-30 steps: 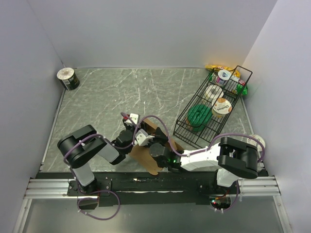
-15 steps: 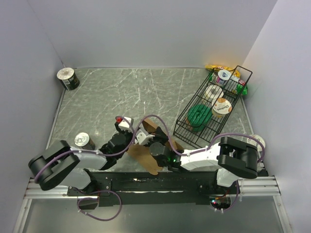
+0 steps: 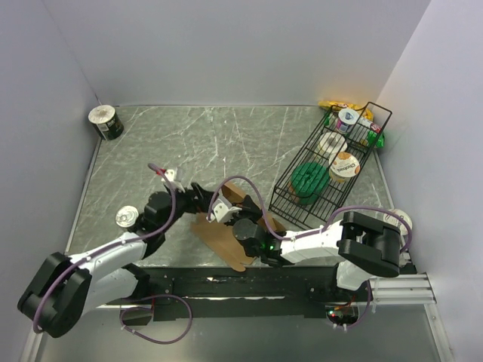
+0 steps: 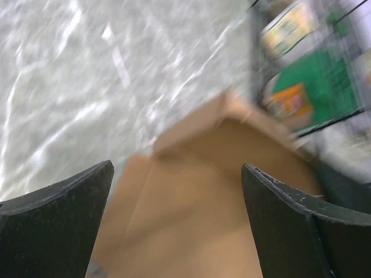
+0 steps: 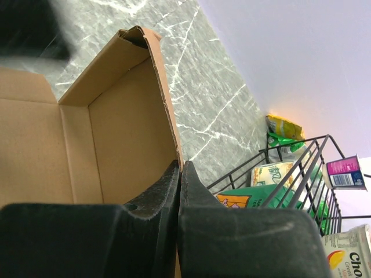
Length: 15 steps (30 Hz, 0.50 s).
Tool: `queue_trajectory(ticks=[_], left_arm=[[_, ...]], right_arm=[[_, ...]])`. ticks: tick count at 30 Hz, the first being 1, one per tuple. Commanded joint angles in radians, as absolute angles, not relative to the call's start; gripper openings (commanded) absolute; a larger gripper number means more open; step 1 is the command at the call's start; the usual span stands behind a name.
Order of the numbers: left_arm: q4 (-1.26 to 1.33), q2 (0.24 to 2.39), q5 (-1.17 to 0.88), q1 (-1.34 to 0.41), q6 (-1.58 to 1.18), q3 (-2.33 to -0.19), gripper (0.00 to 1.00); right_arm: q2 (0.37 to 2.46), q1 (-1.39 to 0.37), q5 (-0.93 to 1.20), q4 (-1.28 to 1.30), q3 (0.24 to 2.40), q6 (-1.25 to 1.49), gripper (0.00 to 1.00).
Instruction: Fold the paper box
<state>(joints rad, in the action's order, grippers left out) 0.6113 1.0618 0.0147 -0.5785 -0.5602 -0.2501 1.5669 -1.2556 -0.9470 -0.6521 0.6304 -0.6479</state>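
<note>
Eyes on the paper box [image 3: 223, 241], sitting at the near middle of the table [image 3: 189, 143], right in front of the two arms. From above, its long axis runs on a diagonal, far-left to near-right. The far-left end points at the left arm and the other end points toward the foot of the wire basket [image 3: 332, 166].

It's only partly formed. One brown panel lies flat on the near side and a wall stands up along the far side. In the right wrist view the open inside faces the camera, with the wall's top corner bent over.

Right gripper [image 5: 179, 166]: fingers pressed together, pinching the edge of that standing wall between them.

Left gripper [image 4: 177, 168]: fingers spread wide, nothing between them. It hangs over the far-left end, with blurred cardboard below and the basket's packets beyond.

On the left side a small can [image 3: 126, 218] stands just beside the left arm. A bigger can [image 3: 106, 122] sits well away in the far-left corner. The basket, full of tubs and packets, is just right of the box.
</note>
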Motion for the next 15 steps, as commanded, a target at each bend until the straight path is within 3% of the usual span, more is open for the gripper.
queue_trajectory(ticks=[1, 12, 15], left_arm=[[0.568, 1.028, -0.230, -0.479, -0.736, -0.371, 0.97], [0.686, 1.284, -0.417, -0.437, -0.841, -0.528, 0.99], [0.710, 1.319, -0.439, -0.437, -0.844, -0.529, 0.93]], right_arm=[[1.580, -1.256, -0.854, -0.558, 0.594, -0.534, 0.00], [1.589, -1.255, -0.861, -0.543, 0.598, -0.515, 0.00], [1.588, -1.255, -0.859, -0.531, 0.600, -0.505, 0.00]])
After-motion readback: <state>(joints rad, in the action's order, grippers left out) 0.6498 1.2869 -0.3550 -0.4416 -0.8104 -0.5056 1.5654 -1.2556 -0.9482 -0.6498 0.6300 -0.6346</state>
